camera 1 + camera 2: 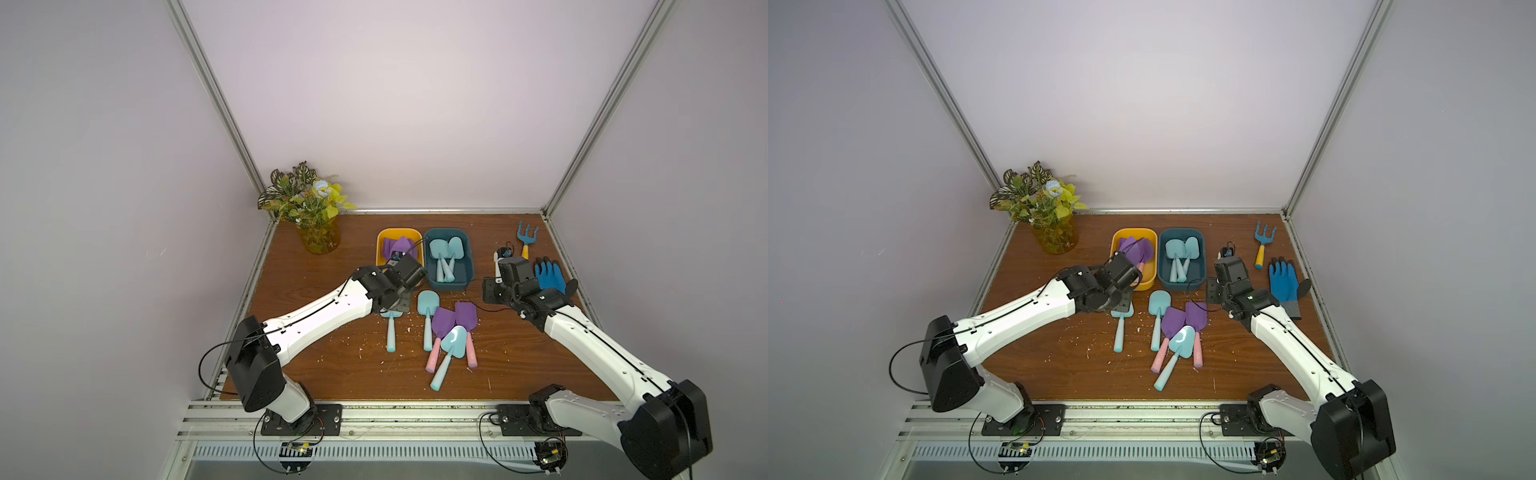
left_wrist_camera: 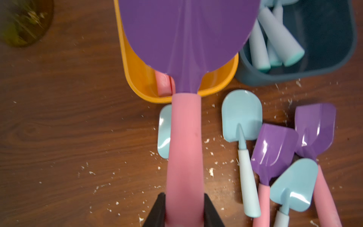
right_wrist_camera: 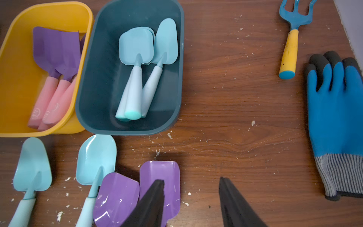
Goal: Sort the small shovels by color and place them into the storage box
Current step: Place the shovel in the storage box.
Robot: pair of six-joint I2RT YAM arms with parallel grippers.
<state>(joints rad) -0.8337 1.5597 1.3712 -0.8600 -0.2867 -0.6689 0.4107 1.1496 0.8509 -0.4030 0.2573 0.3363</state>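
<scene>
A brown wooden table [image 1: 316,365] fills the lower middle of the frame. At its centre a yellow box [image 1: 379,245] holding purple shovels [image 1: 399,245] stands just beside a teal box [image 1: 468,266] holding light-blue shovels [image 1: 444,251]. Below them lie five loose shovels [image 1: 451,343] (three blue, two purple, the right three overlapping). The left gripper [image 1: 395,307] hangs over the leftmost blade, its jaws hidden under the wrist. The right gripper [image 1: 489,293] hovers lower right of the teal box. A plant in a yellow vase [image 1: 318,239] stands at the table's upper left. A blue rake [image 1: 527,237] and a blue glove [image 1: 549,276] lie at its right edge.
</scene>
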